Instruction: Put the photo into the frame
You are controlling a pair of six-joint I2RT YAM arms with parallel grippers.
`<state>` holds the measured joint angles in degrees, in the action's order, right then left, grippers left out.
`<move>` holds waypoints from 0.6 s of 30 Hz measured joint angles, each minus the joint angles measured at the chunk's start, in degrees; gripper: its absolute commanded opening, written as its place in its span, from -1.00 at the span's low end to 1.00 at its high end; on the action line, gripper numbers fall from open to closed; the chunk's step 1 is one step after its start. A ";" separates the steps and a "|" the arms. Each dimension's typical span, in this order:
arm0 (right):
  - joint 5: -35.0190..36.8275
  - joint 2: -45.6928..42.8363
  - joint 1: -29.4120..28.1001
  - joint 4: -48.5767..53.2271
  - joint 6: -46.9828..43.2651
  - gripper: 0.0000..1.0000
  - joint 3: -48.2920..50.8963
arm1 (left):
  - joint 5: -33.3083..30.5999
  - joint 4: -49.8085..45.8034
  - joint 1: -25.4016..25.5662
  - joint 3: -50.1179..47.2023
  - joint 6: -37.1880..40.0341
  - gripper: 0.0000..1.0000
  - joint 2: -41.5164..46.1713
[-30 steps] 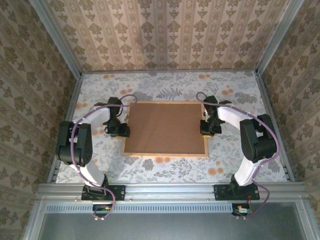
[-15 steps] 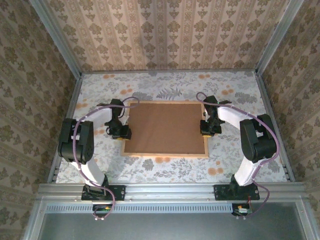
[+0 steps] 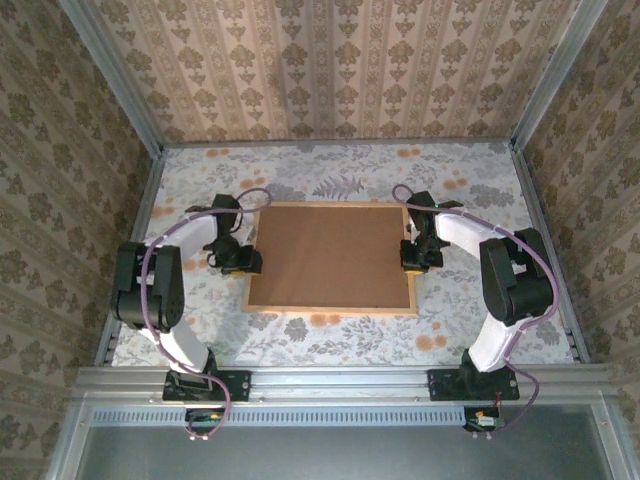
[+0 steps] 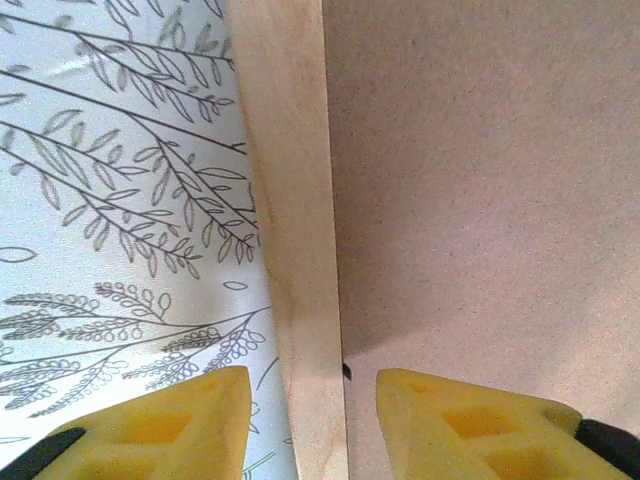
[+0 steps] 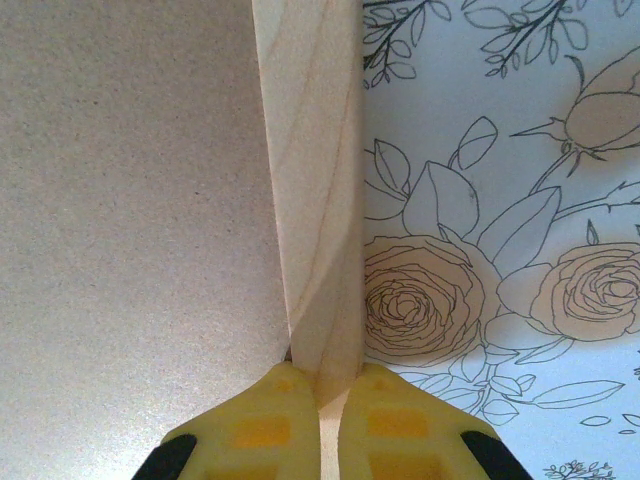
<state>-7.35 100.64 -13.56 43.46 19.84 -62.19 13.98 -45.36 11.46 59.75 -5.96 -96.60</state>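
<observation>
The frame (image 3: 330, 309) lies flat mid-table with its brown backing board (image 3: 330, 255) facing up. The photo is hidden. My left gripper (image 3: 247, 262) stands open astride the frame's left moulding (image 4: 285, 180). One yellow finger (image 4: 190, 410) is over the tablecloth and the other over the board (image 4: 480, 180), with a gap on both sides of the wood. My right gripper (image 3: 410, 258) is shut on the right moulding (image 5: 315, 180). Its gripper tips (image 5: 328, 385) pinch the light wood, with the board (image 5: 130, 200) to the left of the wood.
A floral tablecloth (image 3: 450, 330) covers the table around the frame. Wallpapered walls and metal posts (image 3: 150, 190) close in the back and both sides. The metal rail (image 3: 330, 380) with both arm bases runs along the near edge.
My left gripper's jaws have spread apart off the left moulding, and that arm has shifted slightly. The right arm and its grip on the frame are unchanged.
</observation>
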 measured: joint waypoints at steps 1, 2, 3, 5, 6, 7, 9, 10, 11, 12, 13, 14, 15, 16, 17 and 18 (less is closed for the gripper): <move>0.02 0.00 0.00 0.00 0.00 -0.92 -0.02 | 0.00 0.09 -0.31 0.00 0.00 -0.02 0.31; 0.00 0.04 0.00 0.02 0.00 -0.93 -0.07 | 0.02 0.17 -0.57 -0.02 0.00 -0.01 0.74; 0.02 0.11 0.00 0.04 0.00 -0.92 -0.13 | 0.13 0.22 -0.83 -0.02 0.00 -0.01 1.16; 0.02 0.17 0.00 0.09 -0.07 -0.93 -0.24 | 0.17 0.17 -1.42 -0.02 0.00 -0.01 1.86; 0.02 0.26 0.00 0.02 -0.20 -0.92 -0.37 | 0.15 0.17 -1.64 -0.02 0.00 0.00 2.21; 0.02 0.35 0.00 -0.13 -0.24 -0.92 -0.46 | 0.15 0.13 -1.84 -0.02 0.00 -0.01 2.45; 0.02 0.37 0.00 -0.52 -0.52 -0.92 -0.50 | -0.11 0.02 -2.05 -0.02 0.00 0.00 2.80; 0.02 0.37 0.00 -0.63 -0.66 -0.92 -0.50 | -0.24 -0.07 -2.05 -0.02 0.00 0.00 2.86; 0.02 0.37 0.00 -0.72 -0.70 -0.92 -0.50 | -0.26 -0.15 -2.08 -0.02 0.00 0.00 2.86; 0.02 0.37 0.00 -0.81 -0.83 -0.92 -0.50 | -0.26 -0.28 -2.08 -0.02 0.00 0.00 2.86; 0.02 0.37 0.00 -0.90 -0.94 -0.92 -0.50 | -0.28 -0.44 -2.01 -0.02 0.00 0.00 2.84; 0.02 0.37 0.00 -1.05 -1.18 -0.92 -0.50 | -0.33 -0.52 -1.79 -0.02 0.00 0.00 2.80; 0.02 0.37 0.00 -1.11 -1.36 -0.92 -0.50 | -0.35 -0.57 -1.64 -0.02 0.00 -0.01 2.58; 0.02 0.46 0.00 -1.09 -1.53 -0.92 -0.57 | -0.42 -0.63 -1.38 0.00 0.00 -0.01 2.32; 0.02 0.57 0.00 -1.05 -1.70 -0.92 -0.68 | -0.46 -0.72 -1.01 0.00 0.02 -0.02 1.84; 0.02 0.66 0.00 -1.07 -1.75 -0.92 -0.83 | -0.48 -0.79 -0.63 0.00 0.00 -0.04 1.22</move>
<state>-7.33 101.30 -13.56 42.39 18.09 -63.02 13.50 -46.15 10.83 59.75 -5.96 -95.37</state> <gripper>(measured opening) 0.069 0.493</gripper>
